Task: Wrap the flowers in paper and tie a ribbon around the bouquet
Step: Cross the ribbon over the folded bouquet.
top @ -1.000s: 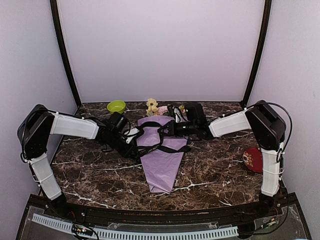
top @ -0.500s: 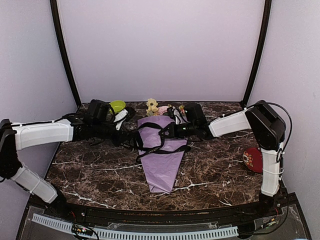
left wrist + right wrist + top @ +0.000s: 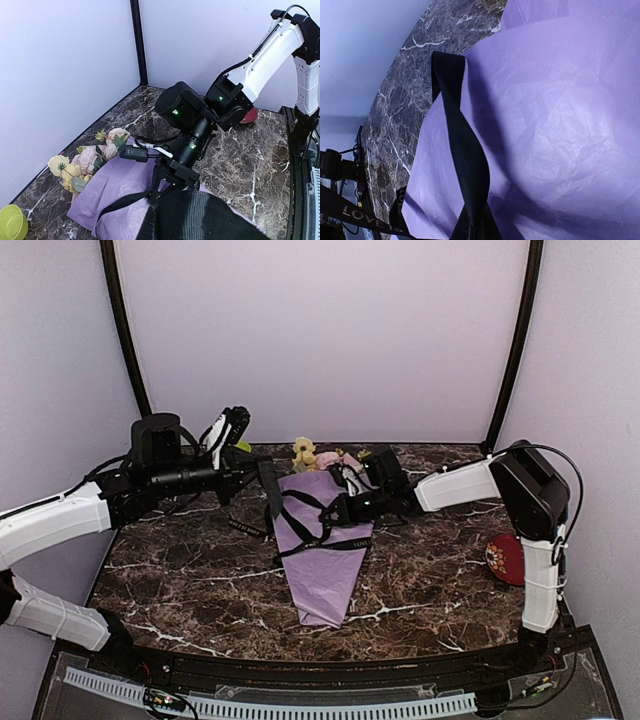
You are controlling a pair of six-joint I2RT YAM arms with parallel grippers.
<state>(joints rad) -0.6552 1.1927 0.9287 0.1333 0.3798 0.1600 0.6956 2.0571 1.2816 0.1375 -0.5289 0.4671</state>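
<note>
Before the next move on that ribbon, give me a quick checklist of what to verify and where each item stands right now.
1. Wrap: the paper lies rolled into a cone on the table: ok.
2. Contents: the flowers show at the cone's wide end: ok.
3. The right gripper is shut on the ribbon: ok.
4. The left gripper is shut on the ribbon, with a strand running from it to the cone: ok.
5. The ribbon crosses over the cone: ok.
6. Knot formed: cannot tell; the right gripper covers the crossing.

Ribbon [image 3: 320, 547] across bouquet [image 3: 325, 585] on table [image 3: 200, 580]; bowl [image 3: 12, 222] behind-left, plate [image 3: 507, 558] right.
</note>
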